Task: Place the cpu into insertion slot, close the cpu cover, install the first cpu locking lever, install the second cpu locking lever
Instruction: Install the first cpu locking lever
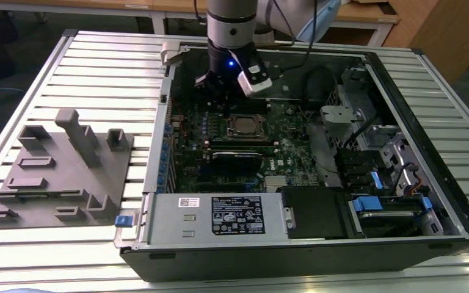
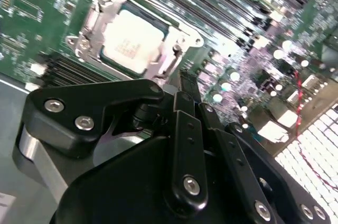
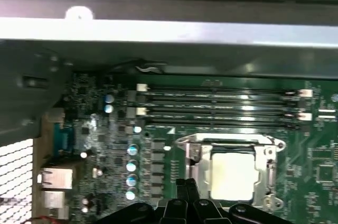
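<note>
The cpu (image 2: 132,42) lies flat in its socket on the green motherboard, its silver-grey top showing in both wrist views (image 3: 235,176). The cpu cover (image 2: 174,49) is down around it as a silvery frame (image 3: 266,163). A thin wire lever (image 2: 158,10) runs along one edge of the cover. In the exterior view the socket (image 1: 245,126) sits mid-board. My gripper (image 1: 212,91) hangs just behind the socket, toward the exterior view's left. Its black fingers (image 2: 182,102) are pressed together with nothing between them, and the tips (image 3: 186,186) sit beside the socket's corner.
The open computer case (image 1: 430,122) lies on a slatted metal table. Empty memory slots (image 3: 216,105) run behind the socket. A power supply (image 1: 218,213) and a drive cage with blue tabs (image 1: 389,204) fill the near side. A grey fixture plate (image 1: 55,171) rests at the exterior view's left.
</note>
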Tool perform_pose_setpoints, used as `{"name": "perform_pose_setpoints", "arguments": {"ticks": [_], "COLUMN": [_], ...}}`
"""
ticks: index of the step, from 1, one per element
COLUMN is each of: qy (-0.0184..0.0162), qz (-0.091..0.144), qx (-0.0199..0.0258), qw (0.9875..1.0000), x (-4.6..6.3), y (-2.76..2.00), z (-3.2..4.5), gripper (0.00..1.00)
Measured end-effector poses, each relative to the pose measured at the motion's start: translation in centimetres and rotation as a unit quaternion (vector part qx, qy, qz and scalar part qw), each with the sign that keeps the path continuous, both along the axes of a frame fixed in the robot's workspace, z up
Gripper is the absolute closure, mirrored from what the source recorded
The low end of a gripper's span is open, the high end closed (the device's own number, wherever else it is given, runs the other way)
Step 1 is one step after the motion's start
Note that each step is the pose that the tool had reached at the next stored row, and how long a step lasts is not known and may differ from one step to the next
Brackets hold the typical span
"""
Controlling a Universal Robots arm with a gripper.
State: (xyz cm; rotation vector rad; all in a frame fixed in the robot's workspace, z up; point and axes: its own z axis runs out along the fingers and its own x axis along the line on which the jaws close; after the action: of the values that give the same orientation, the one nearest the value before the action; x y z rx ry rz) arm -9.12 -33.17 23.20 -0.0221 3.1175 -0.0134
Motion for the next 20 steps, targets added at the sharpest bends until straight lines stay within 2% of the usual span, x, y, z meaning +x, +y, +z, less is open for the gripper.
{"name": "perform_pose_setpoints", "arguments": {"ticks": [8,14,20], "qy": [-0.0001,0.0,-0.0004], "qz": [0.0,0.0,0.0], "qx": [0.0001,0.0006,0.0019], "qw": [1.0,1.0,1.0], "x": [-1.8,-1.9,-1.9], "y": [-0.01,-0.01,-0.01], "z": [-0.06,0.2,1.22], "gripper": [0.89,0.89,0.89]}}
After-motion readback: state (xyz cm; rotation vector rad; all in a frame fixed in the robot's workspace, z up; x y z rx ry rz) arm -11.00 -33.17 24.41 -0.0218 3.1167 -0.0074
